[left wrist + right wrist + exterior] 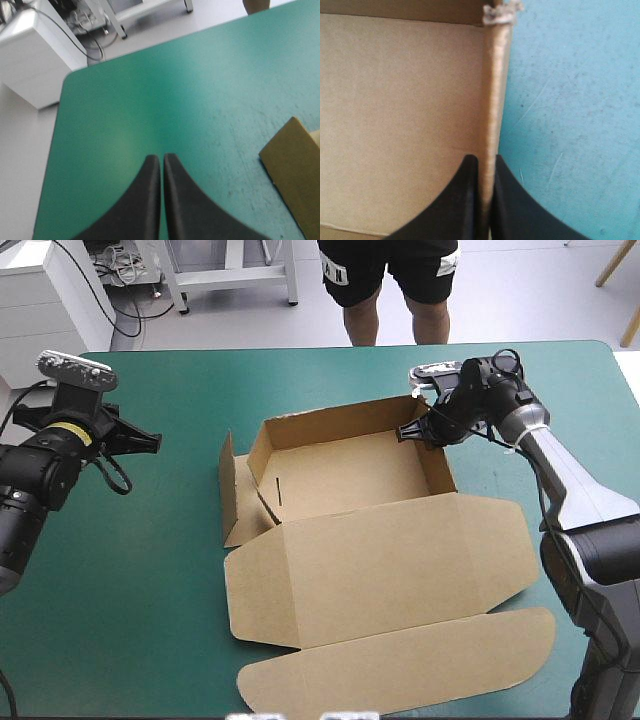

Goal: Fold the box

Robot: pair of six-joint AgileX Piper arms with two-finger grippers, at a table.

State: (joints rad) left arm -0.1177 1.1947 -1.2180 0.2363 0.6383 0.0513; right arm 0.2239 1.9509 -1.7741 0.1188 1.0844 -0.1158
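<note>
The right gripper (415, 432) pinches the box (340, 540) by its right wall (495, 90); the left gripper (161, 158) is idle.
The box lies mid-table, tray (350, 475) half raised, lid (400, 575) flat toward the near edge. The clamp at the wall's far corner serves, I judge, to hold it upright (the left wall (232, 502) splays outward). The left gripper, closed on nothing, hangs over bare teal-green cover (150, 590), well apart.

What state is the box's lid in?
Open: the box's lid lies flat on the table; far wall stands raised.
</note>
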